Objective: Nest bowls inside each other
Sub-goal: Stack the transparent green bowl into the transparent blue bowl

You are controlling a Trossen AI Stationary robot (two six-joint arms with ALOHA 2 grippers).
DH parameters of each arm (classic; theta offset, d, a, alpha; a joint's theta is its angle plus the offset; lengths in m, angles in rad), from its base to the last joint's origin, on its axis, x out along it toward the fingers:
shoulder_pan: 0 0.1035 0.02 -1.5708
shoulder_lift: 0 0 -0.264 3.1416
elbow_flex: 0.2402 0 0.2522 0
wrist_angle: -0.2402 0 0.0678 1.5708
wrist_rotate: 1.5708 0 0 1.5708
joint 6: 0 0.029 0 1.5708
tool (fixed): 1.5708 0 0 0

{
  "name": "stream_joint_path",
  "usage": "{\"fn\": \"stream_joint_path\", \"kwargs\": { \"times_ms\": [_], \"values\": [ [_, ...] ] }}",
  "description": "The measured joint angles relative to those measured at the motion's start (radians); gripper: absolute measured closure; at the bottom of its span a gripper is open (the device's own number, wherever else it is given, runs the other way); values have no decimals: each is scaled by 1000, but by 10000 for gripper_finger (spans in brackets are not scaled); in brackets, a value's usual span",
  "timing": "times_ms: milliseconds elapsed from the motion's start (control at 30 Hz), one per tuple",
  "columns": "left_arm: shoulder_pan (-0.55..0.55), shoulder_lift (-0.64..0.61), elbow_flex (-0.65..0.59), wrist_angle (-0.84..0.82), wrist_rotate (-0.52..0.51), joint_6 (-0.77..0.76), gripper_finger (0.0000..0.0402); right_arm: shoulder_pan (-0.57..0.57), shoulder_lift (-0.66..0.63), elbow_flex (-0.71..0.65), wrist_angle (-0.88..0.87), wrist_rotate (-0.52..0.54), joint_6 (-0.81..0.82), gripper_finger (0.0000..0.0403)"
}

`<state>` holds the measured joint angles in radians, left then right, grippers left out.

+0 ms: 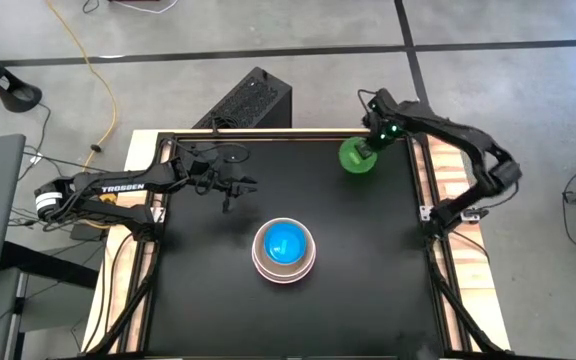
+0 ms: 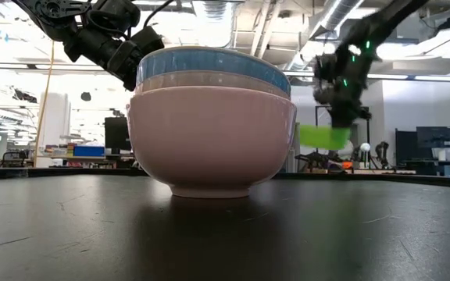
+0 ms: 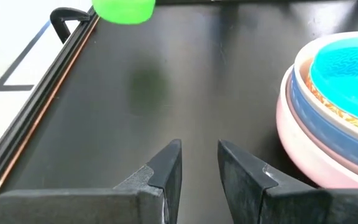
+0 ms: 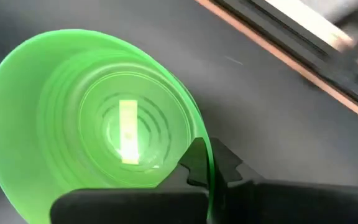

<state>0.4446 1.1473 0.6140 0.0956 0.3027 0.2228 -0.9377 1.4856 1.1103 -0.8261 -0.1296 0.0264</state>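
Note:
A stack of nested bowls (image 1: 284,250) stands at the table's middle on the base of its pink outer bowl (image 2: 209,140), with a blue one (image 3: 328,118) and a light blue one (image 3: 347,62) inside. A small green bowl (image 1: 356,157) hangs above the table's far right corner with my right gripper (image 4: 209,168) shut on it. Its shadow falls on the table below it. My left gripper (image 3: 199,155) stands open above the far left part of the table, left of the stack, with nothing between its fingers. My right gripper pinches the green bowl's rim (image 4: 205,149), one finger inside the bowl and one outside the wall. The fingers come from above, slanting down. The bowl (image 2: 324,136) hangs below them clear of the table, its mouth up.
A raised rail (image 3: 55,81) runs round the black tabletop, close to the green bowl at the far right corner. A black box (image 1: 246,100) sits on the floor beyond the far edge. Bare tabletop lies between the stack and both grippers.

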Motion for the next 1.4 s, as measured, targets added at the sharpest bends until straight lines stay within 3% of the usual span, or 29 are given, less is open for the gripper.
{"fn": "stream_joint_path", "kwargs": {
  "times_ms": [233,400,533,1000,1400],
  "values": [
    [0,0,0,2,-1,39,307,401,-144,21,45,-1,162,401],
    [0,0,0,13,-1,39,307,692,-123,85,175,9,237,402],
    [0,0,0,15,0,39,307,826,-54,158,247,28,246,402],
    [0,0,0,-23,9,29,307,955,246,457,140,25,185,403],
    [-1,0,0,-45,52,29,307,956,302,481,107,-7,186,395]
  ]
}}
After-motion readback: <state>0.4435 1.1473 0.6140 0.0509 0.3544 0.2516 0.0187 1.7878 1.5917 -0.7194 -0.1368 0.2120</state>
